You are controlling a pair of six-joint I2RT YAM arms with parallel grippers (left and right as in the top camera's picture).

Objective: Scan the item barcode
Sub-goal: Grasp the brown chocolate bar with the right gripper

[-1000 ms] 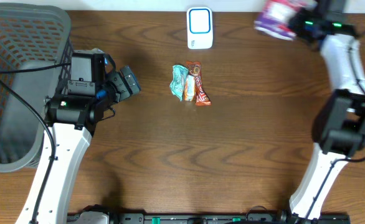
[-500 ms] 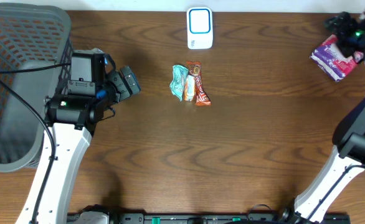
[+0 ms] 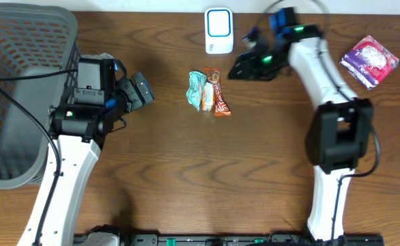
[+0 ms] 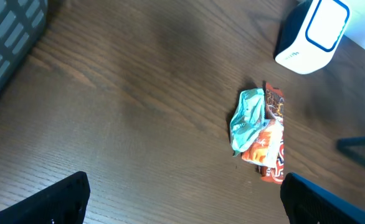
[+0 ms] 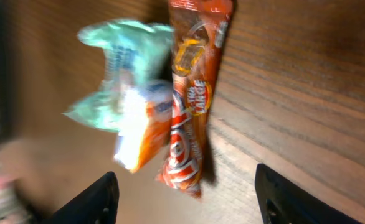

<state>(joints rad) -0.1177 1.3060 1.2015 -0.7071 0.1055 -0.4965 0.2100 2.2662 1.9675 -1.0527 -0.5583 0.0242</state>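
A white scanner with a blue-rimmed face (image 3: 219, 31) stands at the table's back edge and also shows as the scanner (image 4: 313, 34). Below it lies a small pile: a teal packet (image 3: 197, 89), an orange packet and a red-orange bar (image 3: 218, 94). My right gripper (image 3: 244, 68) hovers just right of the pile, open and holding nothing. Its wrist view looks down on the red-orange bar (image 5: 192, 93) and teal packet (image 5: 117, 68) ahead of the right gripper (image 5: 189, 202). My left gripper (image 3: 137, 90) is open, left of the pile (image 4: 260, 127), apart from it. A purple packet (image 3: 369, 61) lies far right.
A grey mesh basket (image 3: 22, 89) fills the left end of the table, behind the left arm. The right arm reaches across the back right of the table from its base at the front.
The right gripper, shut on the purple packet a second ago, let it go at the far right. It then swung left to the snack pile. The left arm stayed put.
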